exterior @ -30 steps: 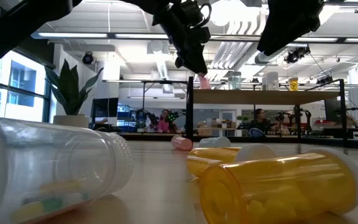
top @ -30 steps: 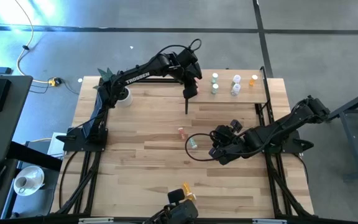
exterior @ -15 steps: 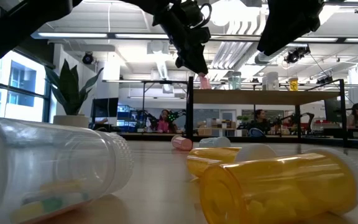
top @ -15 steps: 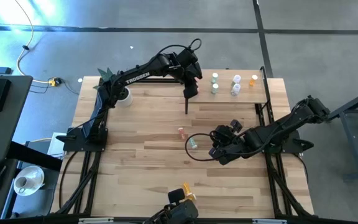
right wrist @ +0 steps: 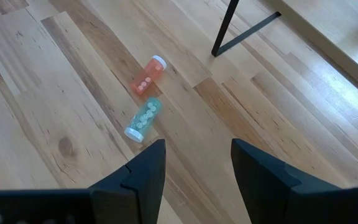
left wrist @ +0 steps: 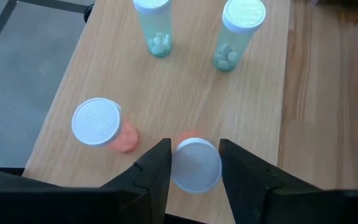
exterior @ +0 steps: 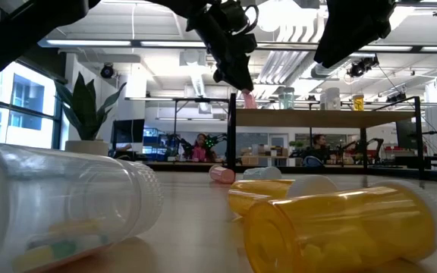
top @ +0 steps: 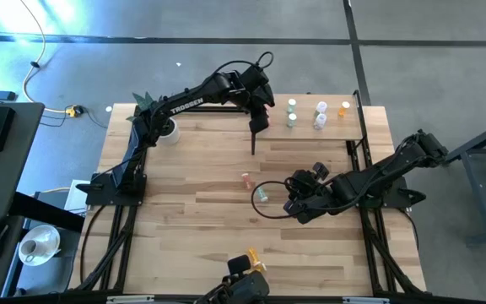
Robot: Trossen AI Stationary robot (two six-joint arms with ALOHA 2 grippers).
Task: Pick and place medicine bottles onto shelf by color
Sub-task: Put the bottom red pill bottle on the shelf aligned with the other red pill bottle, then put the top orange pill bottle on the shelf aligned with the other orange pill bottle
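Note:
The shelf (top: 336, 131) stands at the table's far right, and green (top: 291, 121), white (top: 320, 121) and orange (top: 344, 108) bottles stand upright on it. My left gripper (top: 260, 122) is over the shelf's left end, shut on a red bottle (left wrist: 194, 165), next to a second red bottle (left wrist: 98, 124) that stands on the board. My right gripper (top: 296, 201) is open and empty above the table's middle. A red bottle (right wrist: 148, 76) and a green bottle (right wrist: 143, 119) lie on their sides on the tabletop beyond it. My left gripper pinches the red bottle at its white cap (left wrist: 178, 167) between its two fingers, coming from above and pointing down. The bottle stands upright below the fingers (exterior: 247, 98) at the level of the shelf board. Whether its base rests on the board, I cannot tell.
A potted plant (top: 154, 118) stands at the far left. A clear bottle (exterior: 59, 205) and orange bottles (exterior: 340, 227) lie at the table's near edge. The shelf's black frame legs (top: 253, 143) stand on the tabletop. People sit in the room behind.

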